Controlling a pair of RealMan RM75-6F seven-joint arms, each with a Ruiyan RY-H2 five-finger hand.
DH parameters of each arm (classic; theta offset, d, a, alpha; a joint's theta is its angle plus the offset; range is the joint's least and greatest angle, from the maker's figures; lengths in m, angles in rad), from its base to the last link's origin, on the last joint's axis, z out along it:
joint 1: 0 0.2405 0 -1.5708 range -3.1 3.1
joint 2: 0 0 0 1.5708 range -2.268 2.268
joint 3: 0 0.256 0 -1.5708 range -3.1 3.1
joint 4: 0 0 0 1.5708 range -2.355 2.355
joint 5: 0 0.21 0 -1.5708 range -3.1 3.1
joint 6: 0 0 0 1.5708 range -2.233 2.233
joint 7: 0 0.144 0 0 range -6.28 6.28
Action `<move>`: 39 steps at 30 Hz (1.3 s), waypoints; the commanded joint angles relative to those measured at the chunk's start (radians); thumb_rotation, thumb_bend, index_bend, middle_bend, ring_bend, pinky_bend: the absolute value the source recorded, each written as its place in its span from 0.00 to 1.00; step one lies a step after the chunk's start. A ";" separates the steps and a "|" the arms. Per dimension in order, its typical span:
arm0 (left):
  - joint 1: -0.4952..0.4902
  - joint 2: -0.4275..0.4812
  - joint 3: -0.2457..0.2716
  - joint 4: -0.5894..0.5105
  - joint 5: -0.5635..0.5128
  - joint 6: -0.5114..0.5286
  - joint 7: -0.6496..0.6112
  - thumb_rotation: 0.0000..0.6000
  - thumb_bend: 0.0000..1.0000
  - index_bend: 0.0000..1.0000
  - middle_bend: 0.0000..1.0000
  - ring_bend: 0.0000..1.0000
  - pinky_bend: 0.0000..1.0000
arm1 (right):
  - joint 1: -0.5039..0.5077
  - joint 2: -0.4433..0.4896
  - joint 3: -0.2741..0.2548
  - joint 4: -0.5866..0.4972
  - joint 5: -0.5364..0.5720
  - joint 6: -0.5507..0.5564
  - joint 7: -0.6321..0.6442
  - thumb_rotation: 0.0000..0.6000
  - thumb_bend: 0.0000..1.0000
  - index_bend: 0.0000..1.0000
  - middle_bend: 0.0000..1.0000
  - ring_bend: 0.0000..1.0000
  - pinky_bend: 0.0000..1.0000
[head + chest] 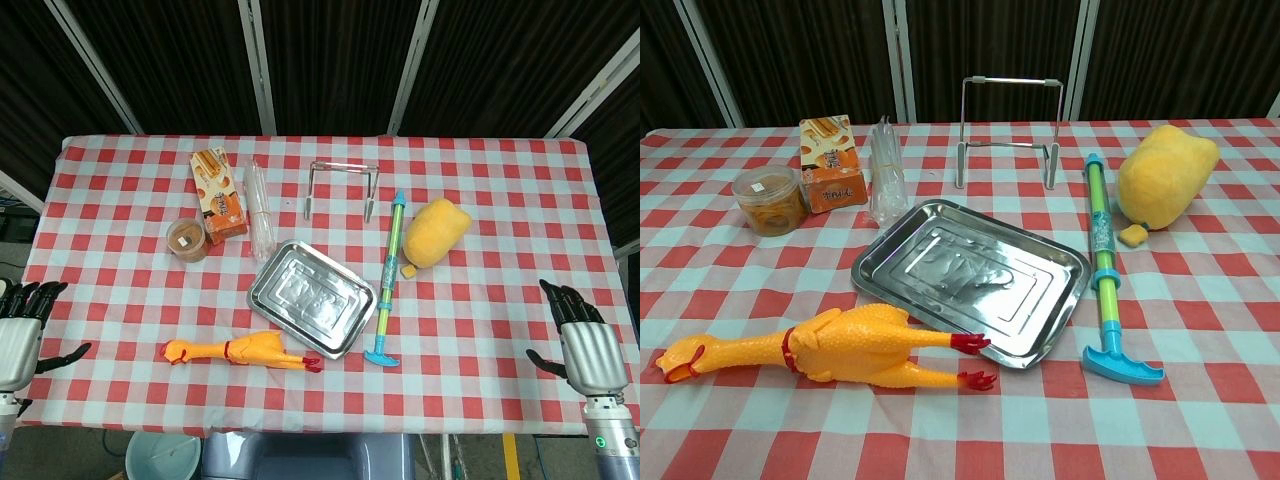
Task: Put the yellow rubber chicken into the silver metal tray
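- Currently both hands idle at the table's near corners: left hand (18,335) and right hand (588,350) spread, holding nothing.
- Yellow rubber chicken (240,352) lies flat, feet just beside the silver metal tray (312,297), so your left hand is closer.

A robotics test bench is doubling as a picnic table: a red-and-white checked cloth (480,385) is covering the work surface, dark curtains (330,60) crossed by pale metal struts (262,65) are closing off the back, and unrelated props, among them a water squirter (1102,270), a plush toy (1165,175) and a wire rack (1008,130), are lying spread out as in a lab trial.
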State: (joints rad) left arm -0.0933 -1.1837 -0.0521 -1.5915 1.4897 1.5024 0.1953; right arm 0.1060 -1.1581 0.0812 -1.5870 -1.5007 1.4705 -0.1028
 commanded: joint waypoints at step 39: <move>-0.193 -0.089 0.062 -0.121 0.087 -0.318 0.205 1.00 0.04 0.29 0.32 0.24 0.23 | 0.001 -0.021 -0.028 0.084 -0.072 0.023 0.135 1.00 0.15 0.02 0.16 0.13 0.27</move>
State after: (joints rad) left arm -0.2631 -1.2412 0.0033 -1.7234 1.5986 1.2216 0.3760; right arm 0.1069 -1.1789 0.0531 -1.5026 -1.5723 1.4933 0.0324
